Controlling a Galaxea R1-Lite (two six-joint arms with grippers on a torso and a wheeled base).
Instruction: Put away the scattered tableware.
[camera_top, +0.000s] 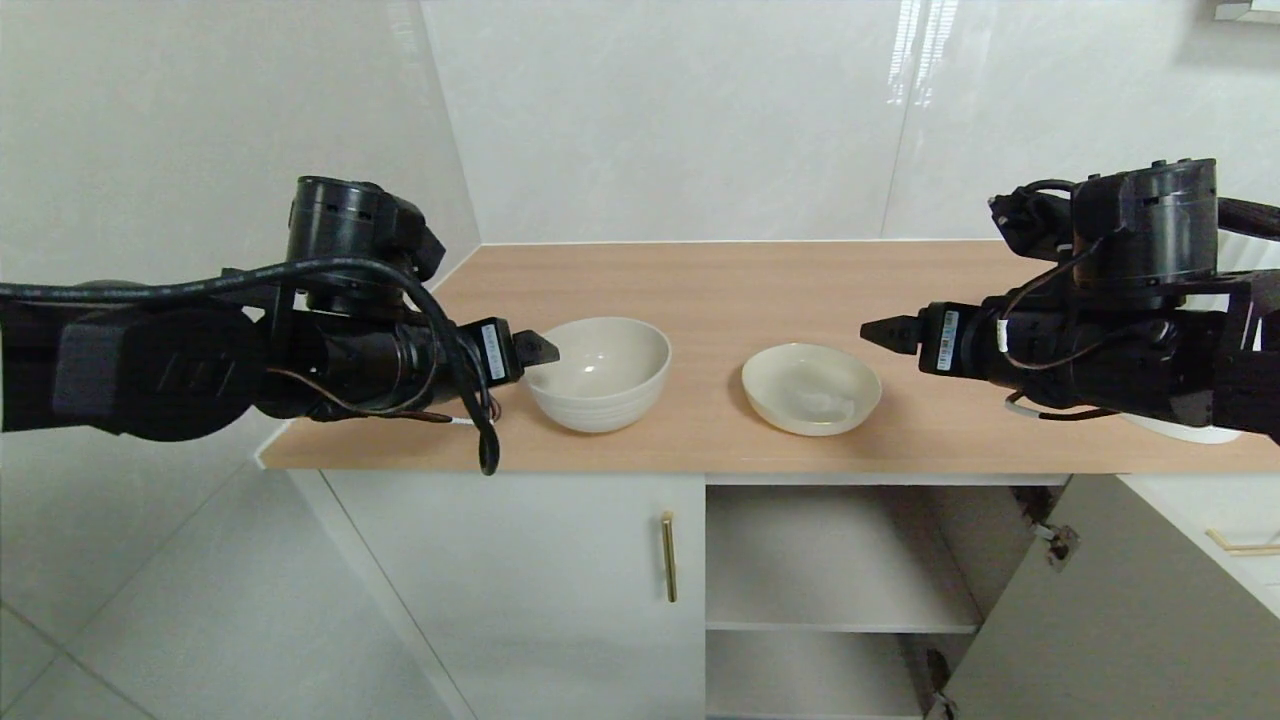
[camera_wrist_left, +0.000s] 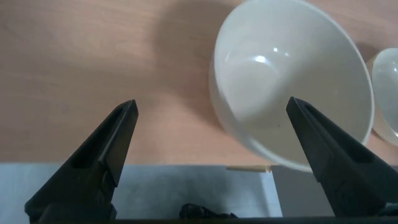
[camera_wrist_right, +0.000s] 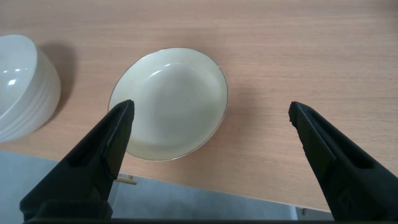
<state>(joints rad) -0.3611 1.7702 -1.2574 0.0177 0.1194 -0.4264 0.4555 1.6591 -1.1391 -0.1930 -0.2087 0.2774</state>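
Where the wooden bench (camera_top: 720, 290) nears its front edge, a ribbed bowl (camera_top: 598, 372) stands left of a shallow dish (camera_top: 811, 387), the two apart. The left gripper (camera_top: 540, 349), spread, hangs at the bowl's rim. The right gripper (camera_top: 880, 333), also spread, is near the dish, perhaps slightly above it.

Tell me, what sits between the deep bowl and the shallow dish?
Nothing: only bare countertop separates the deep bowl and the shallow dish, as the head view shows.

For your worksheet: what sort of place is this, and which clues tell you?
Probably a kitchen: a wooden counter against glossy tiled walls, a bowl and a dish on it, and a cupboard below with one door open.
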